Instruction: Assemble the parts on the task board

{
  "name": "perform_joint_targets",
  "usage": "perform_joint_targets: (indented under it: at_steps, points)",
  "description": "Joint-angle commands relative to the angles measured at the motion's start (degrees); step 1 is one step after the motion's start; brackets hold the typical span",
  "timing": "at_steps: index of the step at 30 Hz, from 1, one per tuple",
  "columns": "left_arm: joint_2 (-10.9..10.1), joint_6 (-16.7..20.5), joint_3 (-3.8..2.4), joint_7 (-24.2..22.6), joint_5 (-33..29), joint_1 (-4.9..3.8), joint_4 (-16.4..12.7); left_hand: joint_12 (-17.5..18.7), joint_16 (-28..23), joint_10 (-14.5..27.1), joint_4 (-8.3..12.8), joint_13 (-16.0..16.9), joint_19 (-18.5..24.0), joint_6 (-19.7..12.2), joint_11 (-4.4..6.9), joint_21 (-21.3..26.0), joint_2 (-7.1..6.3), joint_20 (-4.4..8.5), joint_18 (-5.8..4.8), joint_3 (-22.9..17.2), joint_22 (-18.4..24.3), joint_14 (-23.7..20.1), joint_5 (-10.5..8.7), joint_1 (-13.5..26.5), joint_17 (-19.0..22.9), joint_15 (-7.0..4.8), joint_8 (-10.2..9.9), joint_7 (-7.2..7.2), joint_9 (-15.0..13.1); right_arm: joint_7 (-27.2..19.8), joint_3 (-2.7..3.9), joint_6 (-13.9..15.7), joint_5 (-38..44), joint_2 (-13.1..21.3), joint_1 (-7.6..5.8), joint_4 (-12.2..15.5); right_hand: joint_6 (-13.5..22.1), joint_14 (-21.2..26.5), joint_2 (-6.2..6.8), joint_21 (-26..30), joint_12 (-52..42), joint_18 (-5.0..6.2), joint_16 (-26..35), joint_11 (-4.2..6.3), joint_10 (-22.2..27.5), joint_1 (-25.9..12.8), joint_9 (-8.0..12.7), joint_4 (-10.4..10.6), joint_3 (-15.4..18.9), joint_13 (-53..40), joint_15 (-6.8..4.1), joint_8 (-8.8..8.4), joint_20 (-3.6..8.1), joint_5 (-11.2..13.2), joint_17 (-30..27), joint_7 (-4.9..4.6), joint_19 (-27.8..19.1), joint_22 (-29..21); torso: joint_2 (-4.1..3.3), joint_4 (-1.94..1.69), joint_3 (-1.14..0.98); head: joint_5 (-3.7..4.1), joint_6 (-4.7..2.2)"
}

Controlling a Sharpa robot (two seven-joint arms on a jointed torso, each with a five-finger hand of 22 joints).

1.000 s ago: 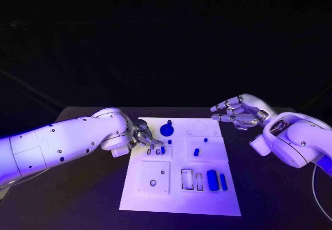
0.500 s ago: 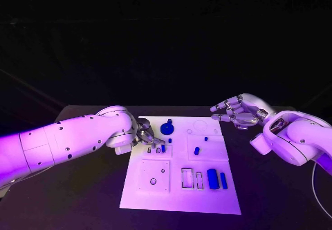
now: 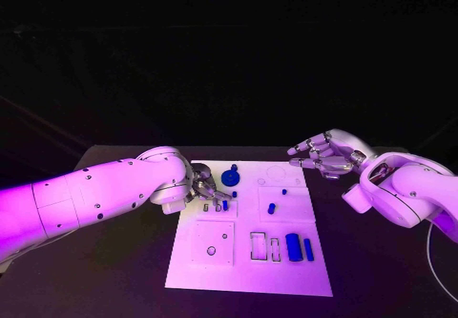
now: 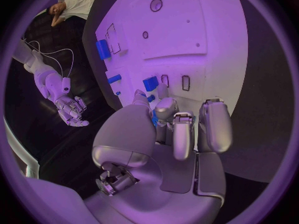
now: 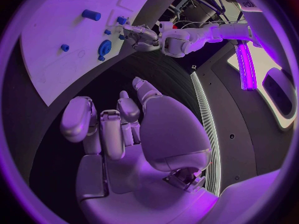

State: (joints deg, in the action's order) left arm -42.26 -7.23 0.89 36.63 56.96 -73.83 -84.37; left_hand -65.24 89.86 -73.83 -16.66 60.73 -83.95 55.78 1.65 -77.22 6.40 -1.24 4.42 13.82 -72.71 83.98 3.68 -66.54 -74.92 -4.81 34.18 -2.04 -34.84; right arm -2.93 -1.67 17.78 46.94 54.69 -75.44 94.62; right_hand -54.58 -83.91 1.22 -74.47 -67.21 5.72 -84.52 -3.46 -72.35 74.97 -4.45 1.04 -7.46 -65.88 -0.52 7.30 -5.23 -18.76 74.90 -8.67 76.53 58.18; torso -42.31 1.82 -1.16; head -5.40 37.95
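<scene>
I see the board (image 3: 250, 265) lying flat in the middle of the table (image 3: 114, 265), with blue parts scattered over it. My left hand (image 3: 202, 186) is down at the board's left edge, near its far end, fingers (image 4: 182, 134) bunched over the small slots there. In the left wrist view a small blue piece (image 4: 154, 118) shows between the thumb and the fingers, but it lies on the board and that hand is not pinching it. Just beyond the fingertips a blue block (image 4: 150, 83) lies beside two empty slots.

My right hand (image 3: 323, 154) hangs above the table off the board's far right corner, well apart from any part. Its fingers (image 5: 112, 129) are loosely curled and spread, holding nothing.

On the board, a round blue gear (image 3: 230, 177) sits near the far end, just beside my left hand. A short peg (image 3: 271, 209) lies in the right middle panel. Two longer bars (image 3: 298, 248) stand side by side near the front right, next to two empty rectangular slots (image 3: 263, 248). The front left panel (image 3: 213, 245) has a small oval hole.
</scene>
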Motion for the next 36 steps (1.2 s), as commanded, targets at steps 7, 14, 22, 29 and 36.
perform_joint_targets:
  at_steps: [7, 14, 22, 29, 36]
  points:
    - [0.83, -0.70, -0.01, -0.02, -0.73, -0.07, 0.63, -0.51, 0.14, -0.51, 0.09, 0.23, -0.94, -0.59, 0.12, -0.49, 0.22, 0.17, -0.99, 0.35, -0.47, 6.02, -0.17, 0.13, -15.08, -0.37, 0.49, -0.06, -0.42, 0.82, 0.02, -1.36, 0.85, -0.21, -0.01, -0.18, -0.51, -3.99, 0.55, 0.26, 0.08, 0.35, 0.38, -0.11, -0.05, -0.25, 0.08, 0.33, -0.13, -0.08, -0.36, 0.36, 0.23, -0.24, 5.74, -0.02, -0.14, -0.17, 0.02, 0.03, 0.01, -0.07, 0.13]
    - [1.31, -0.90, 0.00, 0.02, -0.59, -0.06, 0.96, -0.56, 0.14, -0.52, 0.17, 0.28, -0.96, -0.71, 0.14, -0.61, 0.25, 0.18, -1.02, 0.40, -0.65, 6.02, -0.14, -0.23, -15.08, -0.38, 0.65, -0.03, -0.72, 0.88, 0.02, -1.60, 1.00, -0.25, -0.01, -0.16, -0.51, -3.99, 0.55, 0.27, 0.06, 0.35, 0.38, -0.11, -0.06, -0.26, 0.08, 0.34, -0.12, -0.09, -0.36, 0.36, 0.23, -0.24, 5.74, -0.02, -0.14, -0.17, -0.03, 0.04, 0.05, 0.01, 0.19]
    - [2.08, -0.80, 0.03, 0.03, -0.50, -0.05, 1.69, -0.70, 0.14, -0.58, 0.22, 0.42, -0.97, -0.82, 0.16, -0.70, 0.32, 0.19, -1.03, 0.44, -0.78, 6.02, -0.11, -0.64, -15.08, -0.40, 0.82, 0.00, -1.03, 0.96, 0.02, -1.68, 1.07, -0.34, -0.01, -0.23, -0.57, -3.98, 0.48, 0.30, 0.06, 0.36, 0.41, -0.10, -0.08, -0.39, 0.08, 0.45, -0.13, -0.06, -0.37, 0.42, 0.23, -0.29, 5.70, -0.01, -0.16, -0.24, -0.03, 0.04, 0.04, 0.04, 0.28]
    - [2.29, -1.19, 0.06, 0.02, -0.49, -0.03, 2.00, -0.76, 0.14, -0.60, 0.29, 0.48, -0.93, -0.91, 0.19, -0.71, 0.33, 0.21, -1.03, 0.48, -0.81, 6.02, -0.08, -1.10, -15.08, -0.42, 0.99, 0.03, -1.35, 1.12, 0.01, -1.83, 1.16, -0.36, -0.01, -0.30, -0.57, -3.98, 0.48, 0.30, 0.06, 0.36, 0.41, -0.10, -0.08, -0.39, 0.08, 0.45, -0.13, -0.06, -0.37, 0.42, 0.23, -0.29, 5.70, -0.01, -0.16, -0.24, 0.00, 0.01, 0.04, 0.07, 0.49]
    - [2.28, -1.86, 0.09, -0.06, -0.49, -0.03, 2.07, -0.77, 0.14, -0.59, 0.33, 0.49, -0.88, -0.97, 0.20, -0.64, 0.30, 0.22, -1.00, 0.52, -0.73, 6.02, -0.08, -1.39, -15.08, -0.42, 1.09, 0.04, -1.53, 1.18, 0.01, -2.09, 1.26, -0.46, 0.00, -0.36, -0.61, -4.00, 0.39, 0.30, 0.03, 0.36, 0.37, -0.08, -0.11, -0.46, 0.08, 0.52, -0.16, -0.08, -0.37, 0.45, 0.24, -0.32, 5.77, 0.00, -0.15, -0.22, 0.00, 0.00, 0.02, 0.03, 0.58]
